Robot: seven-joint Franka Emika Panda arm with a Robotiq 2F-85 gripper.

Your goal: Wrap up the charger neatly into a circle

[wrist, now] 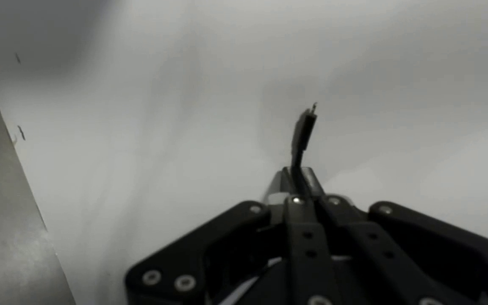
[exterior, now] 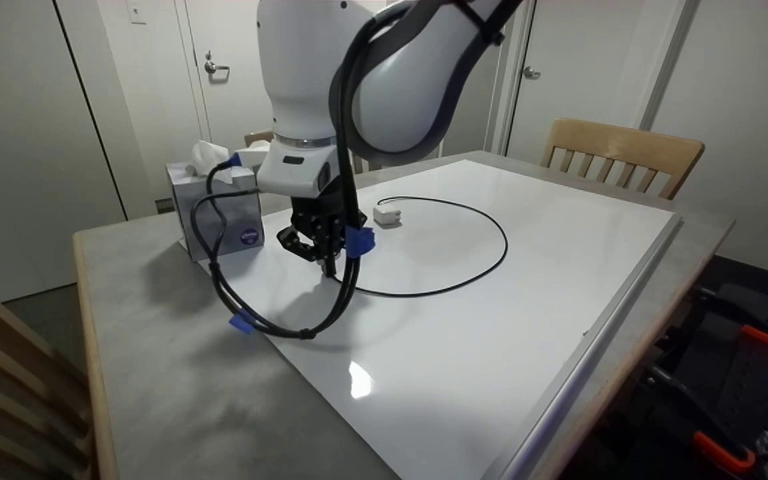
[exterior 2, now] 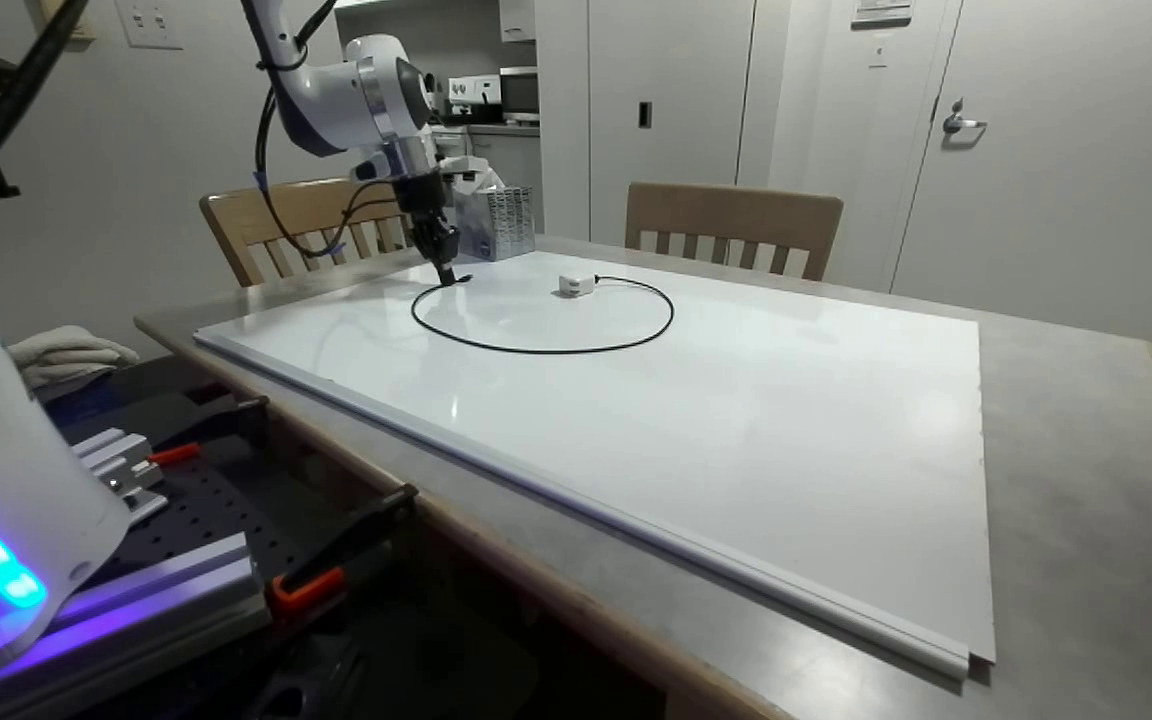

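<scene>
cable (exterior 2: pixel 544 352): wide loop on white board (exterior 2: pixel 786 400); looks light, springy
gripper (wrist: pixel 298 182): pinches cable just behind plug (wrist: pixel 308 132)
plug: probably fragile; best held behind it
white block (exterior 2: pixel 577 286): likely the heavier end

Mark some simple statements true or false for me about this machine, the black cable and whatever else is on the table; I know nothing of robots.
1. The gripper is closed on the black cable. True.
2. The black cable is already wound into a tight coil. False: it lies in one wide curve.
3. A white block rests on the white board, apart from the gripper. True.
4. The gripper holds the black cable by its middle. False: it holds it near one end.
5. A white tissue pokes out of the tissue box. True.
6. The tissue box is lying on its side. False: it stands upright.
</scene>
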